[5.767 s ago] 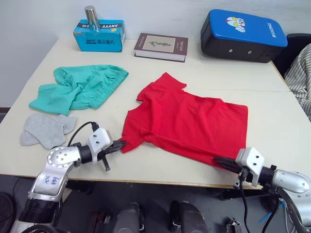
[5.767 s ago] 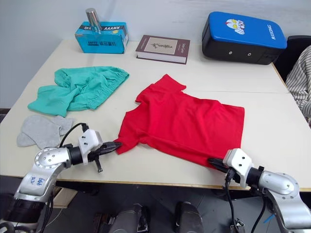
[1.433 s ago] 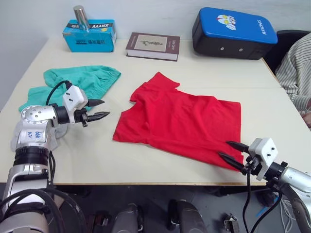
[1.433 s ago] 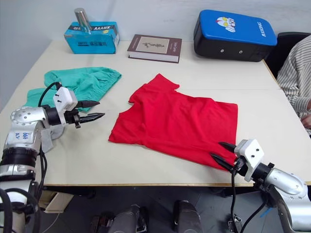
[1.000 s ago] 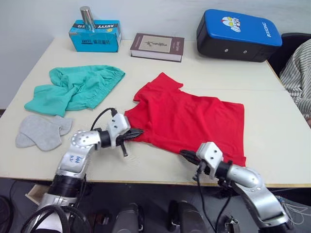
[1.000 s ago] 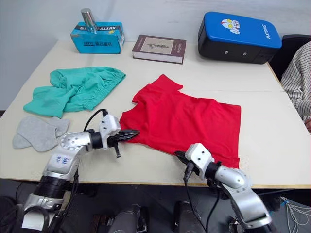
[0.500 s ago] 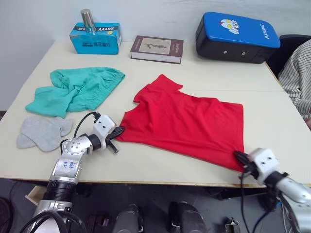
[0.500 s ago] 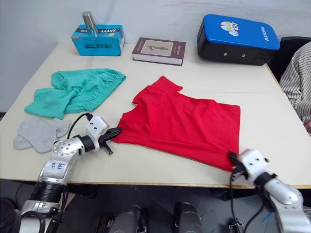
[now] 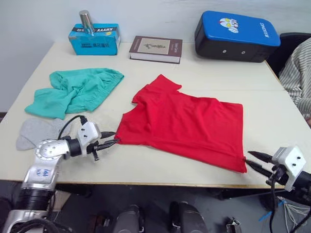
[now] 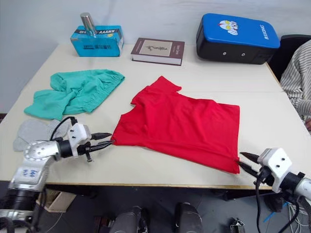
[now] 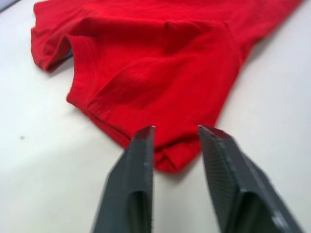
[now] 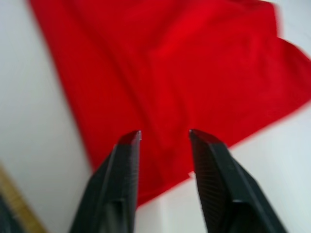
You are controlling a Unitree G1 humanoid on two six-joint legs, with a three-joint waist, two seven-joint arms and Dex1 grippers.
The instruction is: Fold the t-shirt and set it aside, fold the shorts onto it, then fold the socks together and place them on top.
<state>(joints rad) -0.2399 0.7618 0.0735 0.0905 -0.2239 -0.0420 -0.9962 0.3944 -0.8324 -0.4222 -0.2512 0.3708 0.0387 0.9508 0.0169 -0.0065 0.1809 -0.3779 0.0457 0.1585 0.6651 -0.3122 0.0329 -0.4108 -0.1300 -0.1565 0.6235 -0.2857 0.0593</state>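
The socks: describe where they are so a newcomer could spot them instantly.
Start at the cream table and go to its near left corner. The socks lie there beside the teal shorts, just behind the left gripper. They are small, flat, light grey.

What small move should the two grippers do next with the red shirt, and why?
Probably both should ease forward and shut on the shirt's near corners. The left gripper is open with its tips at the sleeve corner, and the right gripper is open just beside the hem corner. Neither holds cloth yet, and the shirt still lies flat and unfolded on the table.
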